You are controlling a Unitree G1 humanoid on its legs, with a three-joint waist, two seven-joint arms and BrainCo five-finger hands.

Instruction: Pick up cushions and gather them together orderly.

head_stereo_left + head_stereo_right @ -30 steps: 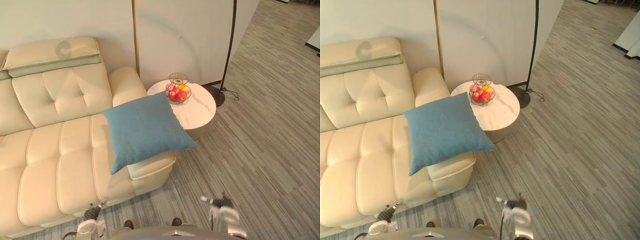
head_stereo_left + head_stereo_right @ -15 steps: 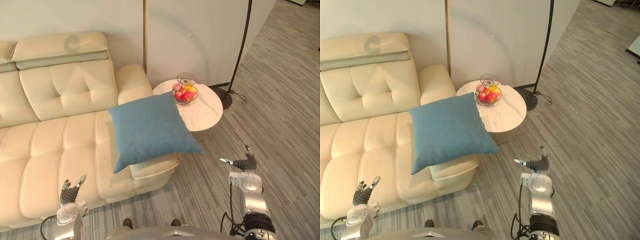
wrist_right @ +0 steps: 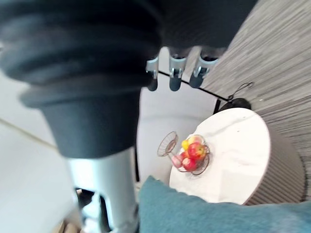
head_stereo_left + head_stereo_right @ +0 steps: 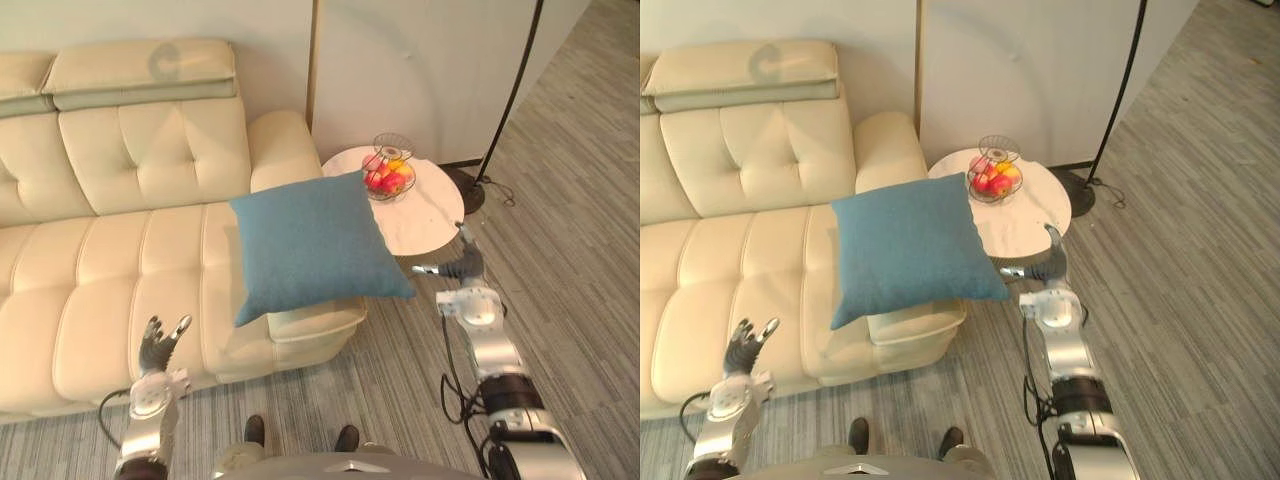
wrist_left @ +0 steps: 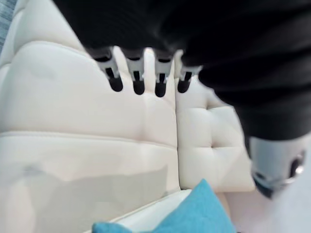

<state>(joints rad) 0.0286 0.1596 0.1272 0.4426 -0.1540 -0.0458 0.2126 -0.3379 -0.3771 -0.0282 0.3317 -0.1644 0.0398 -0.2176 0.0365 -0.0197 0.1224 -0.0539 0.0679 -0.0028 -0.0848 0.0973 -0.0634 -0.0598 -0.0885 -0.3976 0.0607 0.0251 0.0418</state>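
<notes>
Cushion: one blue cushion point(image 4: 315, 245) is lying in the middle of the frame, on the right end of the cream sofa point(image 4: 120, 250). It is covering the seat's end section, and its lower right corner is sticking out past the sofa's edge toward the table.
Left hand: the left hand point(image 4: 160, 352) is hovering at the lower left of the frame, in front of the sofa's front edge. Its fingers are spreading wide and straight and are holding nothing. Its wrist view is showing the fingertips point(image 5: 138, 87) over the seat cushions.
Right hand: the right hand point(image 4: 463, 270) is hanging right of centre, just beside the cushion's lower right corner and in front of the table. Its fingers are pointing straight up with the thumb out toward the cushion, and it is gripping nothing.
Table: a round white side table point(image 4: 435, 210) is standing just right of the sofa arm, carrying a wire fruit basket point(image 4: 390, 176).
Lamp: a dark floor lamp point(image 4: 512, 95) is rising at the upper right.
Floor: grey striped carpet point(image 4: 580, 290) is running across the right side.
</notes>
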